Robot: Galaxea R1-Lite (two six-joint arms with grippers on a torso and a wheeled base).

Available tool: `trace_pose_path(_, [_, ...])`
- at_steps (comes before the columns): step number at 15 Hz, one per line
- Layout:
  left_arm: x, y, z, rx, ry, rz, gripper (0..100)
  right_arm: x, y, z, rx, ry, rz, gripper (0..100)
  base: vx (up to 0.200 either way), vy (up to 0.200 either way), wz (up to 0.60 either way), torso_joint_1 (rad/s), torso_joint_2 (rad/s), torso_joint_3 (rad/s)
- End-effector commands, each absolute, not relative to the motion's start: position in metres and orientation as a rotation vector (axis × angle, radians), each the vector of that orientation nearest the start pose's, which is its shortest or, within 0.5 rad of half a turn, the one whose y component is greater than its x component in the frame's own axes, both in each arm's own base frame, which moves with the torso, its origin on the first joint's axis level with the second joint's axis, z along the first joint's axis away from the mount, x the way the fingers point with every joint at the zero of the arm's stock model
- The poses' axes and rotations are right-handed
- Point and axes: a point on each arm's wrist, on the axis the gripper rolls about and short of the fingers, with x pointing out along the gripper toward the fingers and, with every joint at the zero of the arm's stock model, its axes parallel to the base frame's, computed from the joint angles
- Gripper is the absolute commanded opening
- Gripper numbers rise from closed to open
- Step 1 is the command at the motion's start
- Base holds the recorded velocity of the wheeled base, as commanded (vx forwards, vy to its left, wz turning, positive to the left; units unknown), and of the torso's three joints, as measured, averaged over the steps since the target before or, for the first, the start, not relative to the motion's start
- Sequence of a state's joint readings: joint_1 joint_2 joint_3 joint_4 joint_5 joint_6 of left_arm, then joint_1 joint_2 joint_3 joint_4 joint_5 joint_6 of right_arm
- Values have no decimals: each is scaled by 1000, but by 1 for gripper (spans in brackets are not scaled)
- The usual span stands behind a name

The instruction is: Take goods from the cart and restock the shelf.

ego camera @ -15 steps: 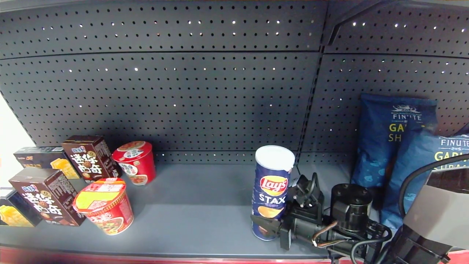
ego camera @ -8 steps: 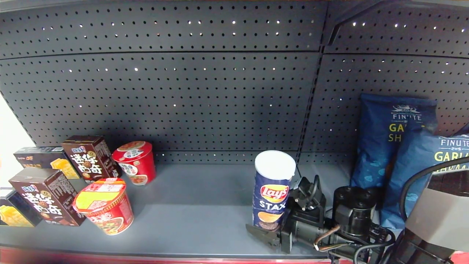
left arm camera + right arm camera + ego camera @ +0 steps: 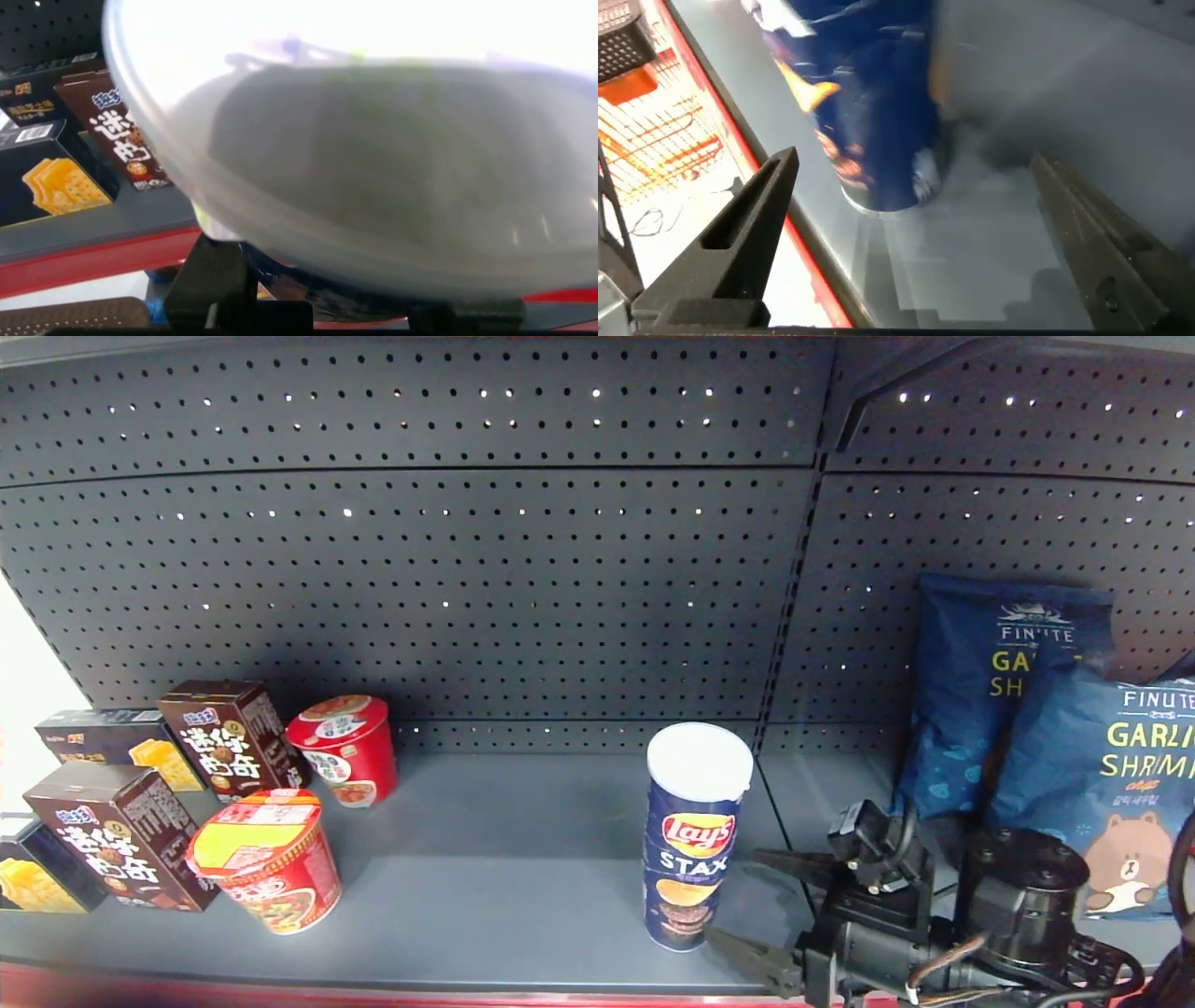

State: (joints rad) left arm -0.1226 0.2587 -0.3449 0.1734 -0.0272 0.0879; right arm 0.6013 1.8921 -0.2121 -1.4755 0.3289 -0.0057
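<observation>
Chip can point(image 3: 695, 840) is standing upright on shelf point(image 3: 485, 896), long axis vertical. Right gripper point(image 3: 745, 896) is being held just right of can, low by its base. Fingers point(image 3: 747, 233) are spread wide, gripping nothing. Straight pull-back away from can is judged safest.

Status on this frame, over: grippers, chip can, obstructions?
Right gripper: jaws open, just right of chip can. Chip can upright on shelf. Left gripper: holding an object. Blue snack bags farther right, apart from can.
</observation>
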Motion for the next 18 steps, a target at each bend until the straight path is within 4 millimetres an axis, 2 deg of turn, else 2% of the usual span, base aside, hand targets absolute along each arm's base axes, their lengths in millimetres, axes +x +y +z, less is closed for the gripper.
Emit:
trace_pose_path(1, [-21, 2, 158, 91, 78, -154, 0, 182, 126, 99, -29, 161, 901, 100, 0, 0, 0, 0, 0, 0])
trace_pose_path(3, [-22, 2, 163, 93, 53, -153, 0, 164, 114, 107, -28, 139, 869, 100, 0, 0, 0, 0, 0, 0])
trace_pose_path(5, [-27, 3, 190, 93, -18, -151, 0, 156, 92, 116, -39, 108, 772, 100, 0, 0, 0, 0, 0, 0])
trace_pose_path(7, [-21, 2, 221, 95, -42, -161, 0, 154, 72, 121, -159, 128, 608, 100, 0, 0, 0, 0, 0, 0])
trace_pose_path(9, [-8, 0, 242, 99, -32, -183, 0, 145, 71, 142, -180, 153, 515, 100, 0, 0, 0, 0, 0, 0])
trace_pose_path(12, [9, -4, 245, 152, 16, -272, 0, 121, 66, 169, -174, 116, 469, 100, 0, 0, 0, 0, 0, 0])
trace_pose_path(15, [24, -8, 245, 191, 68, -345, 0, 107, 52, 178, -139, 52, 377, 100, 0, 0, 0, 0, 0, 0])
trace_pose_path(17, [45, -11, 249, 204, 75, -371, 0, 102, 44, 184, -123, 8, 326, 100, 0, 0, 0, 0, 0, 0])
trace_pose_path(18, [66, -15, 258, 203, 44, -403, 0, 93, 39, 187, -112, -32, 319, 100, 0, 0, 0, 0, 0, 0])
